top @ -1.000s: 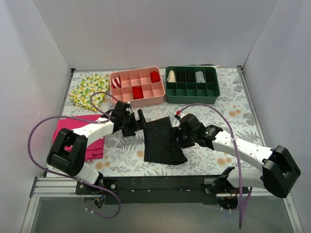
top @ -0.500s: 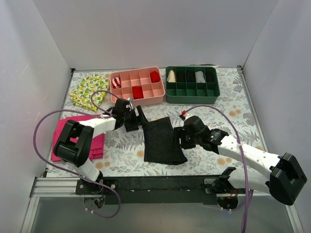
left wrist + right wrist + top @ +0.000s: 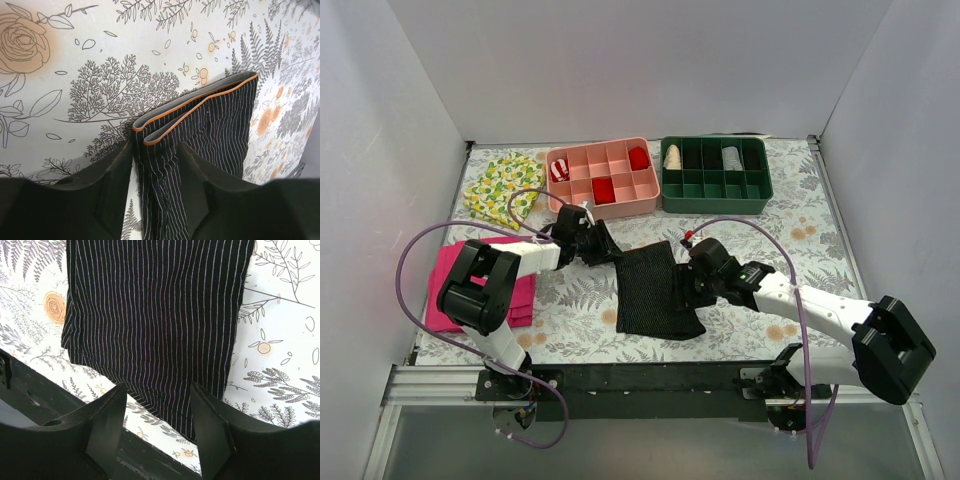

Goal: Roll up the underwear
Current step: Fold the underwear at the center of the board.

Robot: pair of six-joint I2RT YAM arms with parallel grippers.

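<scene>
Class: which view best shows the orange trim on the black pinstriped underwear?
Left wrist: the black pinstriped fabric underwear shows its orange-edged fold close up. Top external shows a dark shape; right wrist, only stripes.

In the left wrist view, the underwear is running off the bottom edge between the fingers of the left gripper — whether they are pinching it is not showing. The right wrist view's top edge is cropping the fabric. From above, the left arm is covering part of the pink cloth — and the green tray is holding items too small to name.

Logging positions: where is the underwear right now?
Top view: the underwear lies mid-table between the left gripper and right gripper, near the pink tray.
</scene>
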